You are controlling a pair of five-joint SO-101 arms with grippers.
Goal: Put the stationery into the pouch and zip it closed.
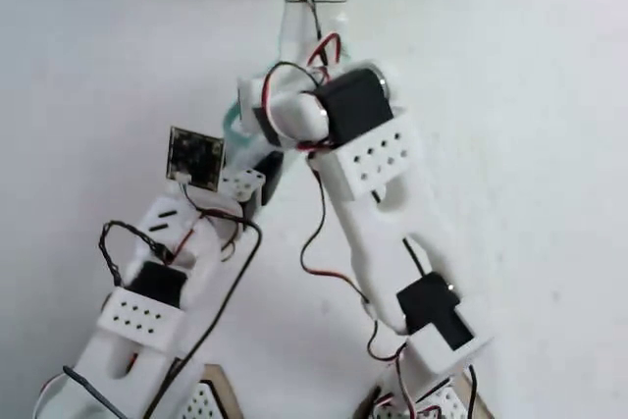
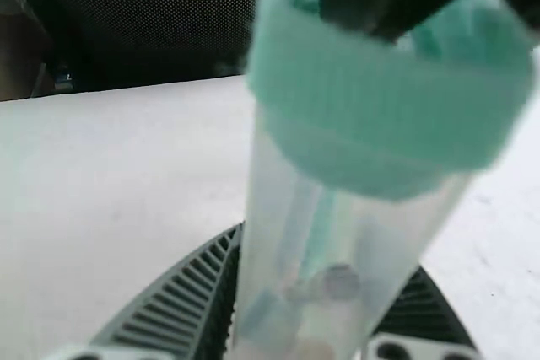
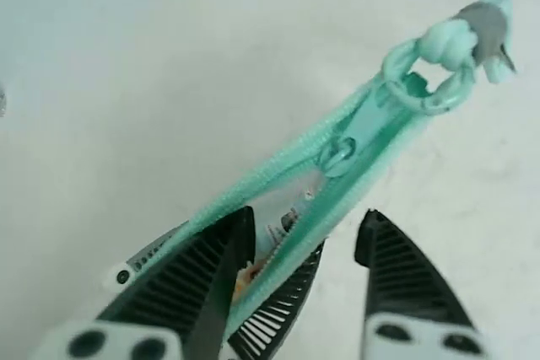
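Right now my left gripper is clamped on the lower part of the pouch, I judge to steady it over the white table as an anchor while the zip gets worked. My right gripper straddles the zip edge with its ribbed fingers spread apart, gripping nothing. The pouch body is clear, flexible plastic with stationery showing through it. Its zip tape is soft mint fabric, with the slider partway along and a cord loop at the far end
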